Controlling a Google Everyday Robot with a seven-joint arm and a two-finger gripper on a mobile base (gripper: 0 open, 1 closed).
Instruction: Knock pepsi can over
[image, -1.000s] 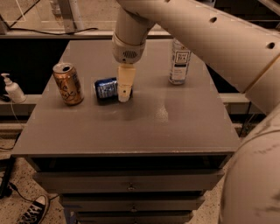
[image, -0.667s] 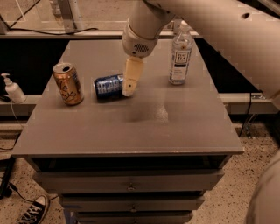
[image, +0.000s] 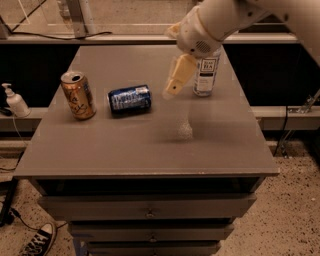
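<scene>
The pepsi can (image: 130, 99), dark blue with light markings, lies on its side on the grey table (image: 150, 145), left of centre. My gripper (image: 172, 90) hangs in the air to the right of the can, raised above the table and apart from the can. Its cream fingers point down and to the left. It holds nothing.
An orange-gold can (image: 78, 95) stands upright left of the pepsi can. A clear plastic bottle (image: 206, 72) stands at the back right, partly behind my arm. A soap dispenser (image: 15, 101) sits off the table's left side. Drawers are below the tabletop.
My gripper has lifted and moved right, away from the pepsi can. The can lay on its side in the earlier frames too and has stayed in place.
</scene>
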